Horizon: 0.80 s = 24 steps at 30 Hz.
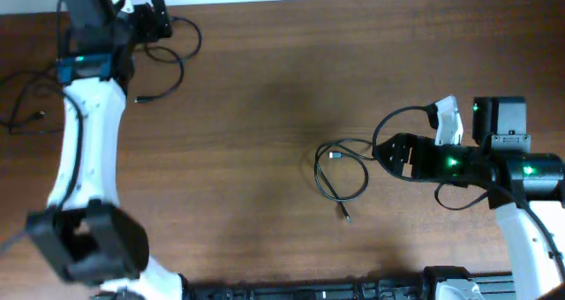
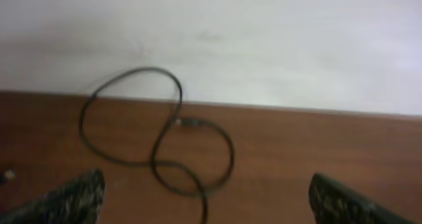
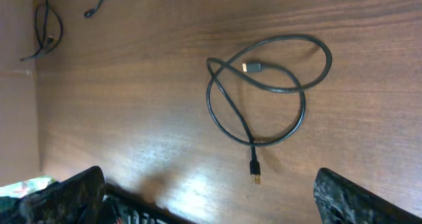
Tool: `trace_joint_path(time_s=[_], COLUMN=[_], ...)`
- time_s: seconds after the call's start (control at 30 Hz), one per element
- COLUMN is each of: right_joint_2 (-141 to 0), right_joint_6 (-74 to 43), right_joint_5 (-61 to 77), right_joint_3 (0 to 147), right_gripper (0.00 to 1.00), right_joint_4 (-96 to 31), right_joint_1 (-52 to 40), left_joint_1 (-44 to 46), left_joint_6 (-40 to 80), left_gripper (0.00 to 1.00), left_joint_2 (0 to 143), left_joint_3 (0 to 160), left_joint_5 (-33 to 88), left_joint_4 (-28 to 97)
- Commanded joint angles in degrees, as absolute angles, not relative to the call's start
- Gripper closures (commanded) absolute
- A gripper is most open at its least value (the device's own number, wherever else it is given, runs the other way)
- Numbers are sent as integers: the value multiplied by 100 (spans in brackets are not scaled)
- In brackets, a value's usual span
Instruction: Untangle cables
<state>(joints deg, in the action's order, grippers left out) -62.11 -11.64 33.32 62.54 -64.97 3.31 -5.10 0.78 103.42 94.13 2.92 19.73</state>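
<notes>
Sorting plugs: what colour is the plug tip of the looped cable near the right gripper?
Gold plug tip, black cable; right wrist view.

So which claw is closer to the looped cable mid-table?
Right. The right claw is just beside that cable; the left claw is far off near the table's far corner.

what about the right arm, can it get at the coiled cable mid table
Probably yes: the open right gripper sits just beside the cable, which lies loose on bare table with nothing over it.

White arm links [image 1: 88,132], black joints [image 1: 88,243], seemingly green lights [image 1: 452,163].
</notes>
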Motion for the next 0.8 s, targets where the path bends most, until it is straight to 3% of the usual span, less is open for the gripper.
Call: trace_joint_path(time_s=[0.0,0.13,0.3,0.37,0.47,0.77], right_joint_2=[-6265,-6318,-6567,-6694,-6866,-6890], right_joint_6=[-1146,-1149,-1146,-1146,-1146,-1144], right_joint_5=[3387,3387,3387,3385,3387,3387], right_joint_3=[6246,6246,6246,6246,6246,6246], right_gripper=[2,2,2,2,2,2], right_joint_4=[-6514,-6512,-6514,-6495,-6493,-6479], right_joint_1=[296,296,296,296,296,296], left_joint_1=[-504,-309,-196,-209,-228,-228], left_joint_6=[775,832,829,827,829,2451], left_gripper=[1,1,4,53,100,100], left_joint_2=[11559,13229,13959,13983,13959,13157], left_joint_3=[9380,9386,9386,9384,9386,9386], left_joint_5=[-478,-937,-1037,-1105,-1599,-1592], left_joint_4=[1188,156,-443,-156,711,3409])
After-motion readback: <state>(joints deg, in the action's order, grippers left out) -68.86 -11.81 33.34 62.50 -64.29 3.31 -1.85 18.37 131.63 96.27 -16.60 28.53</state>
